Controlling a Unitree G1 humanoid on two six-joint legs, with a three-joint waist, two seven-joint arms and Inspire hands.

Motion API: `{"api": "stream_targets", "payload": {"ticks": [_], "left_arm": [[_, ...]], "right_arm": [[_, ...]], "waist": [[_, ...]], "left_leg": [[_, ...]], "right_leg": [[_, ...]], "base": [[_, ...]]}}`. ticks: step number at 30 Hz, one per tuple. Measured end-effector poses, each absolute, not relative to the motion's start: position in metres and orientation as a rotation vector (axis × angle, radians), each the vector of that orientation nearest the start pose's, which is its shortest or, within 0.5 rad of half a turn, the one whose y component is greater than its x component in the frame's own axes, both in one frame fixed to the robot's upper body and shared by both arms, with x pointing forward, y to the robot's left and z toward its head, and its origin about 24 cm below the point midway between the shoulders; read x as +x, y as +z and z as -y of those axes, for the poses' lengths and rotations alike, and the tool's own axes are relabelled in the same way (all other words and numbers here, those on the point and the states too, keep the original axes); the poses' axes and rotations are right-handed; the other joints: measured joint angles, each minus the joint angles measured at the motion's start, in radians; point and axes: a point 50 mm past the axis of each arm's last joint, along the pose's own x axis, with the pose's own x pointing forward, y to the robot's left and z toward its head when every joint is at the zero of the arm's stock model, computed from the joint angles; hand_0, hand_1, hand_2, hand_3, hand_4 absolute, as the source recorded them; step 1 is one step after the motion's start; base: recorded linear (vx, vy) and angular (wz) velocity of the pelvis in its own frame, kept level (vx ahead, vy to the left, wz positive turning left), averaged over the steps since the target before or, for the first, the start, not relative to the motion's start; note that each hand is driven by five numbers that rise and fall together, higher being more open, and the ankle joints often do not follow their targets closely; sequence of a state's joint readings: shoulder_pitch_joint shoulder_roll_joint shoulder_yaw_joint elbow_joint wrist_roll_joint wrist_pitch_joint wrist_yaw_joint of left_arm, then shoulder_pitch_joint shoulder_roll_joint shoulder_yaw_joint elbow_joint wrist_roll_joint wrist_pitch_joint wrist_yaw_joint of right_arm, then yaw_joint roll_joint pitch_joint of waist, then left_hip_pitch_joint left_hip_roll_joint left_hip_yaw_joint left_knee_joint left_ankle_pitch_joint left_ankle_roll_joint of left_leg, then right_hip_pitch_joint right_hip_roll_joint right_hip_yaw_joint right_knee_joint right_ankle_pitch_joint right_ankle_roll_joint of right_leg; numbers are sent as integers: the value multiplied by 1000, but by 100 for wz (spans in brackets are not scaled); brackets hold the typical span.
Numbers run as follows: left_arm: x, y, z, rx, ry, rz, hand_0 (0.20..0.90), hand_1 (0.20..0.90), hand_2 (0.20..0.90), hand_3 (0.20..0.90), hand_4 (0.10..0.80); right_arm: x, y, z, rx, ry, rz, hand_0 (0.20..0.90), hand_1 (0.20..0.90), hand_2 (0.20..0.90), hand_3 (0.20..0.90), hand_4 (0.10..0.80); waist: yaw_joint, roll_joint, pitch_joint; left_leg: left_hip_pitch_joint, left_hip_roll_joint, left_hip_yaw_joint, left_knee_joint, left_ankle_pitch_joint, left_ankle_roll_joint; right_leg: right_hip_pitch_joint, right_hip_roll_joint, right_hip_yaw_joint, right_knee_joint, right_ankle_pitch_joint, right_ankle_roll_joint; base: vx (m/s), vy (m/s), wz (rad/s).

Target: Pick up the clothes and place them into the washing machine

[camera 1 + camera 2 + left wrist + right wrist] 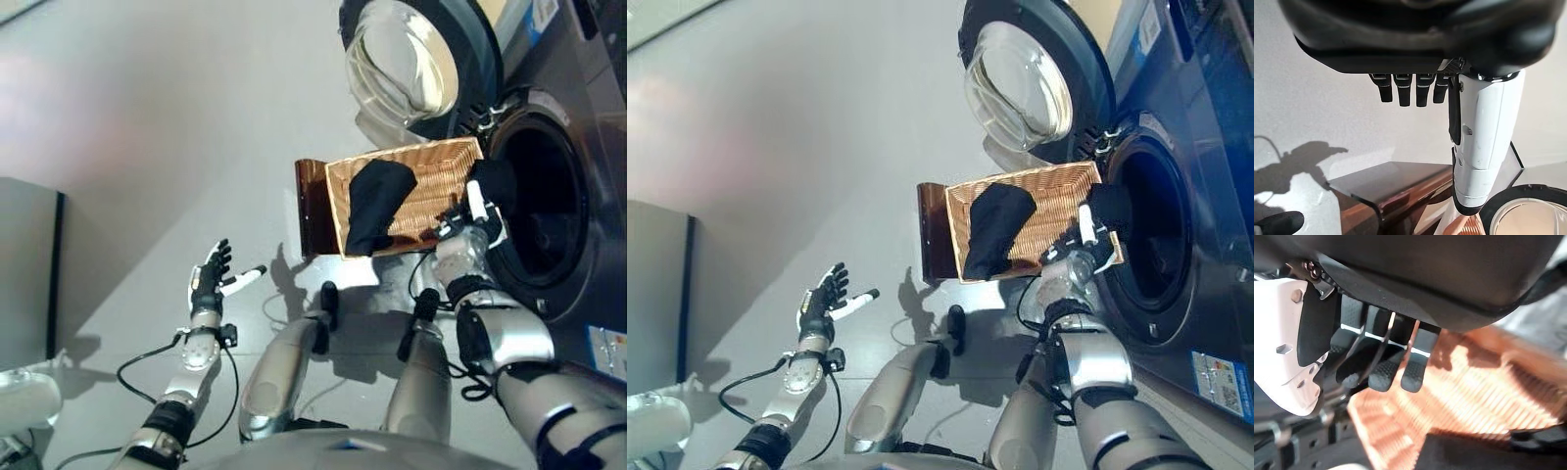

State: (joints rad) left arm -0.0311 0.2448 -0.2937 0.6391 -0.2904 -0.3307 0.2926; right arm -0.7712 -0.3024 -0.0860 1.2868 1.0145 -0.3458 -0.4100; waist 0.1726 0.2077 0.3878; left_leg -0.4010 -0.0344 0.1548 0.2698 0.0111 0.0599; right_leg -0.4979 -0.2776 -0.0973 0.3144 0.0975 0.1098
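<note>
The right hand – fingers curled, though whether they grip the small dark cloth is unclear – sits beside the washing machine's round opening, nearer than the open left hand.

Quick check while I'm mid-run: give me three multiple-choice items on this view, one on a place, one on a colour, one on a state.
1. Where does the long black garment lie?
A. on the floor
B. inside the woven wicker basket
C. inside the drum

2. What colour is that basket?
A. white
B. blue
C. light brown

3. How is the round glass door of the washing machine?
A. swung open
B. closed
C. missing

Answers:
1 B: the long black garment lies inside the woven wicker basket, within its rim.
2 C: its weave shows light brown in both eye views.
3 A: the round glass door stands away from the washing machine, leaving the dark drum opening exposed.
</note>
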Motion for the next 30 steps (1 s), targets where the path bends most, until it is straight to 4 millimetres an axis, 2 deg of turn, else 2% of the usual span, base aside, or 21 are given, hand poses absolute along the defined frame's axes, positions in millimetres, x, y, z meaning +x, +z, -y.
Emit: {"api": "stream_targets", "payload": {"ticks": [4,5,8,12,14,20,24,27,30], "left_arm": [[207,-72,-182,78,161,-356,900,900,900,900,800],[203,-74,-182,76,164,-367,900,900,900,900,800],[201,-76,-182,73,166,-375,900,900,900,900,800],[204,-74,-181,65,174,-367,900,900,900,900,800],[206,-72,-184,64,203,-356,900,900,900,900,800],[220,-61,-192,87,245,-307,900,900,900,900,800],[233,-46,-195,79,278,-234,900,900,900,900,800],[245,-34,-202,81,319,-184,900,900,900,900,800],[251,-26,-207,86,345,-150,900,900,900,900,800]], "right_arm": [[342,24,261,555,-837,-210,900,900,900,900,800],[343,24,261,442,-802,-244,900,900,900,900,800],[344,25,261,289,-758,-283,900,900,900,900,800],[344,22,259,132,-743,-344,900,900,900,900,800],[345,22,257,90,-728,-368,900,900,900,900,800],[358,41,254,105,-744,-339,900,900,900,900,800],[364,51,251,111,-741,-325,900,900,900,900,800],[374,64,242,129,-713,-292,900,900,900,900,800],[378,67,232,126,-685,-283,900,900,900,900,800]], "waist": [[-2,15,-11],[0,18,-15],[0,16,-21],[4,-3,-25],[9,-31,-17],[32,-114,30],[64,-149,59],[76,-161,96],[100,-177,109]], "left_leg": [[7,0,2,-11,1,-1],[6,1,1,-11,-2,2],[-9,1,-2,-7,-2,2],[-60,1,-29,26,12,-16],[-84,5,-57,43,10,-15],[-154,15,-95,86,15,-22],[-207,19,-123,114,11,-24],[-241,21,-135,124,12,-26],[-269,19,-145,134,12,-26]], "right_leg": [[0,0,2,-11,-5,6],[0,0,1,-20,-4,7],[-11,1,-3,-23,-4,7],[-44,0,-16,15,-1,3],[-58,-1,-33,48,-12,-9],[-108,-2,-63,92,-33,-24],[-132,-2,-91,100,-38,-31],[-145,-2,-107,99,-38,-31],[-162,-1,-112,99,-39,-31]], "base": [[-21,-14,-11],[-25,-28,-11],[-52,-55,1],[32,-83,24],[-18,-68,29],[-12,-23,18],[-5,-7,20],[9,-8,19],[33,2,13]]}}
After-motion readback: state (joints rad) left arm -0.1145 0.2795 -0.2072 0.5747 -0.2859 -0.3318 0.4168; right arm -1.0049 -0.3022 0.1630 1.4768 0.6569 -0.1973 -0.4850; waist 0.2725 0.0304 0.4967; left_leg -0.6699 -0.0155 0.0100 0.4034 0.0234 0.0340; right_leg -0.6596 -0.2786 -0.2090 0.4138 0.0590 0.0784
